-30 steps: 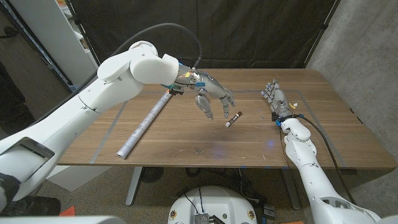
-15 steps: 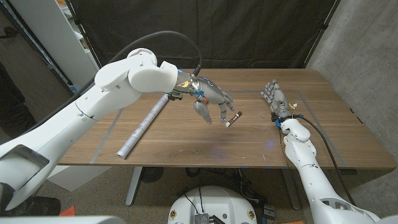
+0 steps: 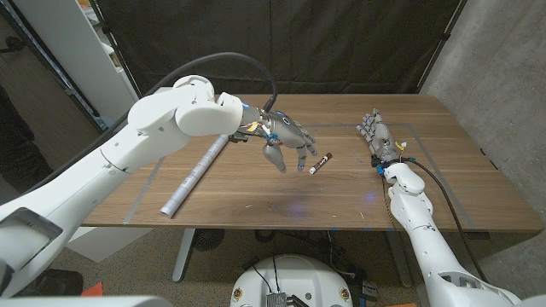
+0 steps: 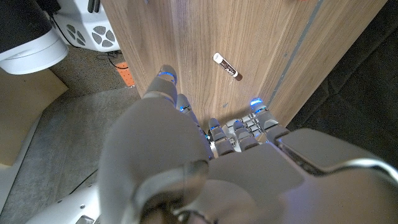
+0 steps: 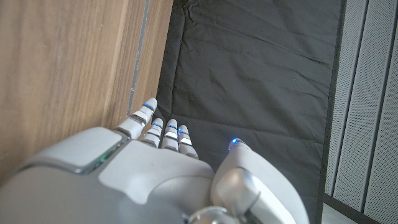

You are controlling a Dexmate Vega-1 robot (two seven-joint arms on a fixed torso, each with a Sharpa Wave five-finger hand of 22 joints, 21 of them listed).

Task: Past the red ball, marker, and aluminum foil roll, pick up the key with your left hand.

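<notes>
- Grey-and-white fingers [image 3: 300,150] of the left hand [image 3: 286,141]: spread apart and angled downward, grasping nothing; seen raised over the table's middle in the head view, fingertips just beside the marker and apart from it.
- Left hand, wrist view [image 4: 205,155]: fingers extended over the wood grain with blue lights at the tips, the marker [image 4: 227,67] lying beyond them on the bare surface.
- Marker [image 3: 319,162]: short dark barrel with a white end, lying flat on the table at a slant, between the two hands and nearer the left one.
- Right hand [image 3: 378,137]: at the table's right side, fingers straight, close together and pointing toward the far edge, holding nothing; whether it stands on edge or lies flat cannot be told.
- Right hand, wrist view [image 5: 155,162]: fingers straight alongside the table edge, black cloth behind.
- Aluminum foil roll [image 3: 197,171]: long pale tube lying diagonally on the table's left part, partly under the left arm [image 3: 128,162].
- Key: cannot be made out in any view; position undetermined.
- Wooden table [image 3: 478,183]: brown top, black curtain [image 3: 358,43] behind.
</notes>
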